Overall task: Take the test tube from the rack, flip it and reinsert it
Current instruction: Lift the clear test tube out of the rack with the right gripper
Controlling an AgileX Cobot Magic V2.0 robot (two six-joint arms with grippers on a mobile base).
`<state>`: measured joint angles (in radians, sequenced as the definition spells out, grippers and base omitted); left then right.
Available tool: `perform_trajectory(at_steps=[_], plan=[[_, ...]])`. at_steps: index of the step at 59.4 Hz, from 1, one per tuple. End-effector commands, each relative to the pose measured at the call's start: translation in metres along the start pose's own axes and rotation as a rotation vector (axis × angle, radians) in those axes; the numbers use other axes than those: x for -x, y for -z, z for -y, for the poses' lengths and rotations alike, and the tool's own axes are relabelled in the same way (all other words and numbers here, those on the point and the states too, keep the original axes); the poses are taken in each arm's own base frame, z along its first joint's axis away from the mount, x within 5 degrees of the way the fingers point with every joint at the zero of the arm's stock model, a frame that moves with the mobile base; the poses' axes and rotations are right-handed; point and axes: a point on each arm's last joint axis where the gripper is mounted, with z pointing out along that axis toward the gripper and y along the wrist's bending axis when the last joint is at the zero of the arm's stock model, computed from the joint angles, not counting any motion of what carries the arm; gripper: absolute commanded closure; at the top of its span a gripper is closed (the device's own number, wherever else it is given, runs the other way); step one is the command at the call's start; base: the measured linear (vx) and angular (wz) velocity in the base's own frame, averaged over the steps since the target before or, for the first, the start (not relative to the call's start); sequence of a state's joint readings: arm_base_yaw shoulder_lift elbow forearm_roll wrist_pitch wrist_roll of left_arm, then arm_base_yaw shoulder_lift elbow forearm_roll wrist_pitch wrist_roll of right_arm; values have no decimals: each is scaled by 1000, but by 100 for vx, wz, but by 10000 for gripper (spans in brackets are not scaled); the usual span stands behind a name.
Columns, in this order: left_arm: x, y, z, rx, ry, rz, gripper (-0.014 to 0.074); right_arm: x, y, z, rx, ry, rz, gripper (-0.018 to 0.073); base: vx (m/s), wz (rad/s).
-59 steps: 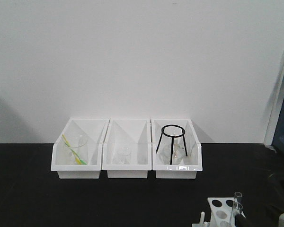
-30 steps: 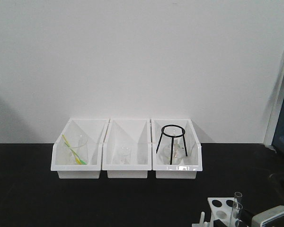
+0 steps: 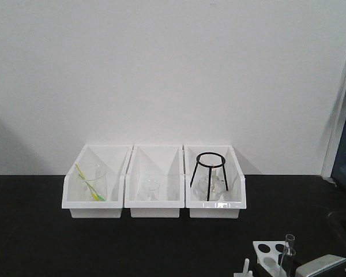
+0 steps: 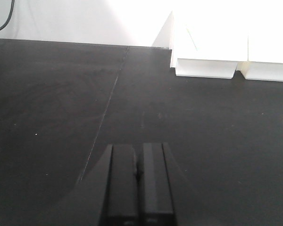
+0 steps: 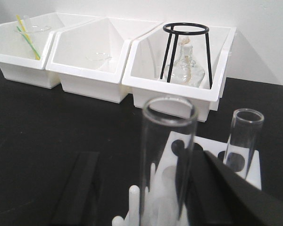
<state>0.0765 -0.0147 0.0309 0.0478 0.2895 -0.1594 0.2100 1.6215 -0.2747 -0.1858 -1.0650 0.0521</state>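
Note:
The white rack (image 5: 253,165) stands on the black table; its pegs (image 5: 134,202) are close to the camera. It also shows at the bottom right of the front view (image 3: 266,251). A clear test tube (image 5: 167,155) stands upright in the rack, mouth up, between the fingers of my right gripper (image 5: 144,160). The right finger (image 5: 212,193) is at the tube and the left finger (image 5: 80,188) is well apart, so the gripper is open. A second tube (image 5: 243,139) stands in a farther hole. My left gripper (image 4: 138,149) is shut and empty above bare table.
Three white bins (image 3: 154,203) line the back of the black table (image 3: 34,242). The right bin holds a black tripod (image 3: 209,172) and a glass flask (image 5: 183,70); the left bin holds a beaker with yellow-green sticks (image 3: 91,186). The right arm's grey body (image 3: 322,266) is beside the rack.
In the front view the right arm's grey body has come into sight at the bottom right and shifted left toward the rack. The tubes and bins stay in place.

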Motion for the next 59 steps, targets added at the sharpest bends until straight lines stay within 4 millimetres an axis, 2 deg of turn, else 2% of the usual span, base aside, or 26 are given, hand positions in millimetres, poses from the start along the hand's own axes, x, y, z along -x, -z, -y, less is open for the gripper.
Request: perform_trajectory(at_steps=[1,14,26,40,51,59], plan=[[8,1,2,-23,2,97,603,20,-1,1,0,14,142,221,0,0],[8,1,2,-23,2,97,603,20,-1,0,2,15,145,369,0,0],[8,1,2,-23,2,97,603,28,1,2,-19,7,211,434,0,0],[8,1,2,-23,2,97,603,52,15,2,-39,12,277,442,0,0],[8,1,2,-23,2,97,603,74,36,3,-67,5,294,440,0,0],[8,1,2,-23,2,97,603,97,46,3,-85,15,285,438,0,0]])
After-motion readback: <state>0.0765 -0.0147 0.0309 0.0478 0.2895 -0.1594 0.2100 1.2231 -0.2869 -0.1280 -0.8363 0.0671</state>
